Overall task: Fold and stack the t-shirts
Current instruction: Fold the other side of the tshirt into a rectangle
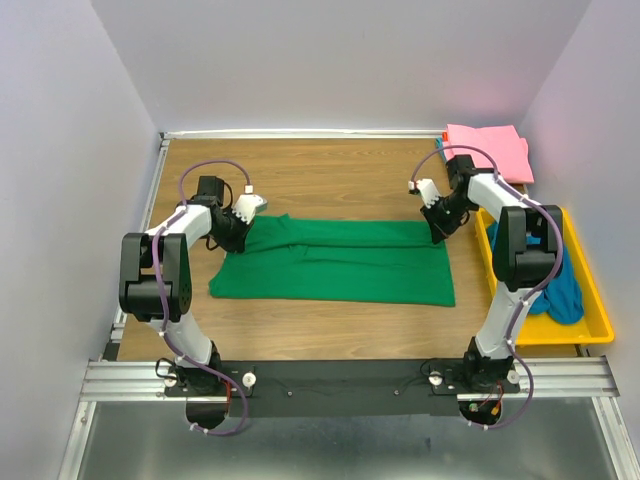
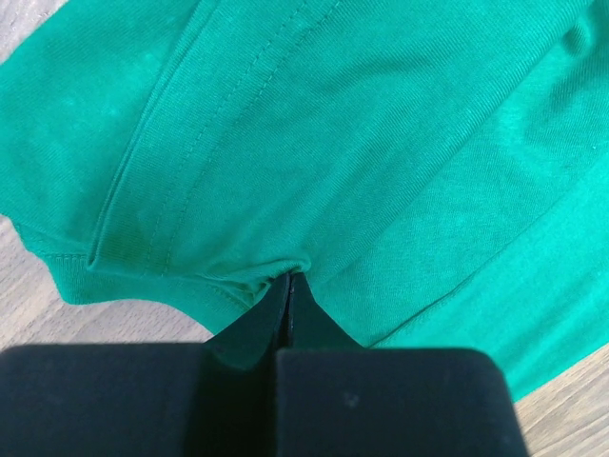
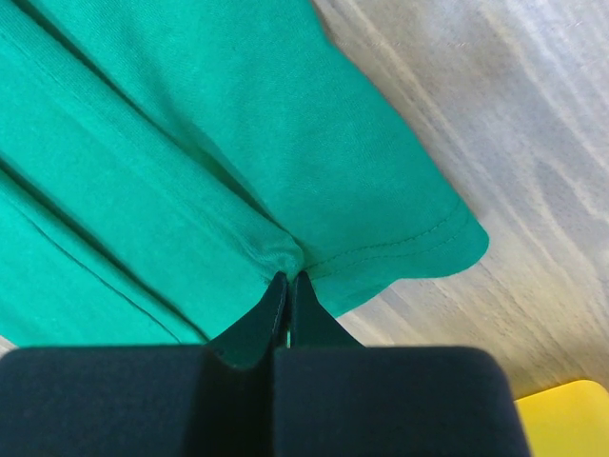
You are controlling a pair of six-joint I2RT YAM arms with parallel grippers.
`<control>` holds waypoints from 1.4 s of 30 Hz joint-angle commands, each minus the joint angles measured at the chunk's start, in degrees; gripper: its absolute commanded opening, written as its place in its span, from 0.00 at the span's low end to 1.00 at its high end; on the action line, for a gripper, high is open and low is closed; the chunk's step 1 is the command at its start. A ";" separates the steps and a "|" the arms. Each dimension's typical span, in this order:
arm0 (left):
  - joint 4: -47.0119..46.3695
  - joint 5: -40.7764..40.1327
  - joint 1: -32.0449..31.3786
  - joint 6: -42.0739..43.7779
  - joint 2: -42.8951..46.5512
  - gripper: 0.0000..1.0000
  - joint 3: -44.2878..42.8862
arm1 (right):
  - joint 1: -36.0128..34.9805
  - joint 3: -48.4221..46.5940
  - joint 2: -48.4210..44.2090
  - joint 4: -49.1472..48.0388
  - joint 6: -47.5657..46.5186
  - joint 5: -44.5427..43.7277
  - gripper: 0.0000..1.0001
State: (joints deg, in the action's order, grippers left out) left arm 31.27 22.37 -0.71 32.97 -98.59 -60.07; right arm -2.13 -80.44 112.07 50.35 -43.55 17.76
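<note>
A dark green t-shirt [image 1: 335, 262] lies folded lengthwise in a long band across the middle of the table. My left gripper [image 1: 240, 228] is shut on its far left edge; the left wrist view shows the fabric [image 2: 362, 143] bunched at the gripper [image 2: 290, 278]. My right gripper [image 1: 437, 228] is shut on its far right corner; the right wrist view shows the hem [image 3: 400, 249] pinched at the gripper [image 3: 289, 276]. A folded pink t-shirt [image 1: 488, 150] lies at the back right corner. A teal-blue t-shirt [image 1: 562, 290] lies crumpled in the yellow tray [image 1: 590, 320].
The yellow tray stands along the table's right edge, close beside the right arm. Walls enclose the table on the left, back and right. A metal rail [image 1: 350, 380] runs along the near edge at the arm bases.
</note>
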 commanded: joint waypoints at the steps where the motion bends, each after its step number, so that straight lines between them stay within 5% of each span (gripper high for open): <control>1: -0.68 -1.89 0.27 -0.10 0.23 0.00 0.22 | 0.46 0.82 -0.01 -0.69 -0.92 -2.20 0.01; 12: 9.42 -2.07 0.18 2.27 5.68 0.00 -9.97 | 1.34 -4.20 -4.93 1.33 -1.01 -3.08 0.01; 33: 4.94 -2.95 1.41 4.38 2.08 0.00 -1.10 | 1.43 2.31 -2.38 1.25 -4.09 -4.40 0.01; 35: 5.47 -2.86 1.33 4.56 2.08 0.01 -1.36 | 1.34 2.22 -2.30 1.33 -4.09 -4.92 0.07; 36: 6.78 -2.77 1.41 4.91 2.08 0.14 -1.88 | 1.34 2.13 -2.38 1.59 -3.91 -5.27 0.24; 38: 8.71 -1.81 2.11 5.70 2.43 0.29 -3.98 | 1.43 0.38 -3.00 3.25 -3.56 -4.93 0.43; 39: 9.68 0.11 2.81 6.40 2.87 0.39 -4.96 | 1.34 -0.67 -3.43 4.05 -3.30 -4.06 0.48; 42: 13.72 3.45 6.33 7.72 4.45 0.44 -9.70 | 1.25 -6.73 -4.76 8.09 -0.76 2.44 0.58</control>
State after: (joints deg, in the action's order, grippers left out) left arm 40.32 21.78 2.15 38.20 -96.29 -63.99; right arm -1.26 -80.68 110.24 53.84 -46.19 15.22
